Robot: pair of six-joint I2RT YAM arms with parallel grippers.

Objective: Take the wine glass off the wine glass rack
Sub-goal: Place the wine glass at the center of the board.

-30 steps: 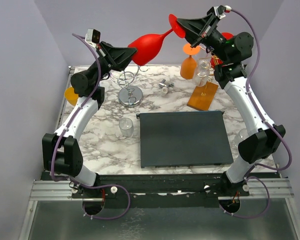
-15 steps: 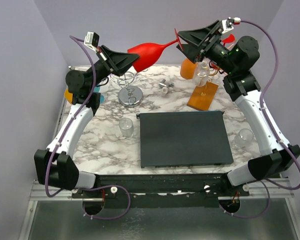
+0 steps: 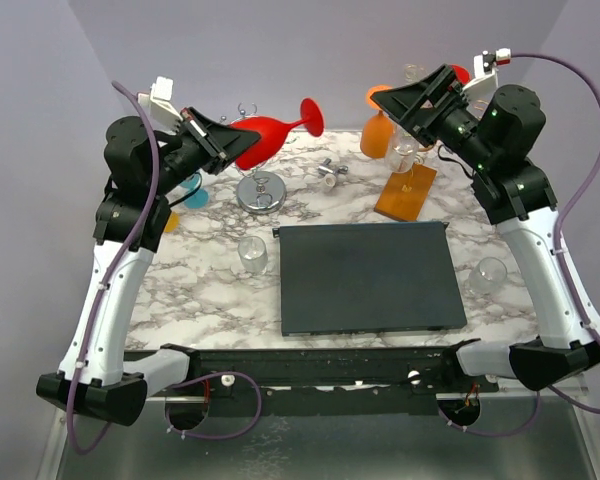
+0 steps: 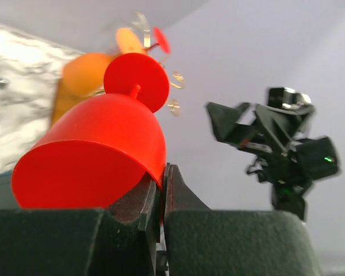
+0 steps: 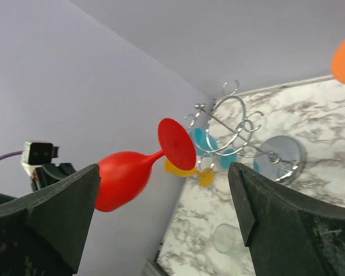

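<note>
red wine glass (image 4: pixel 98 149) rim-first in left gripper (image 4: pixel 163 175)

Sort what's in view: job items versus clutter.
Job: red wine glass, rim pinched in the left gripper; gold-wire wine glass rack on an orange-brown wooden base; silver chrome wire stand with round base.
Lying about: dark grey rectangular mat; clear tumbler.

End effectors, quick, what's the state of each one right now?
Left end effector: closed on the red wine glass, at the bowl.
Right end effector: open, holding nothing.
</note>
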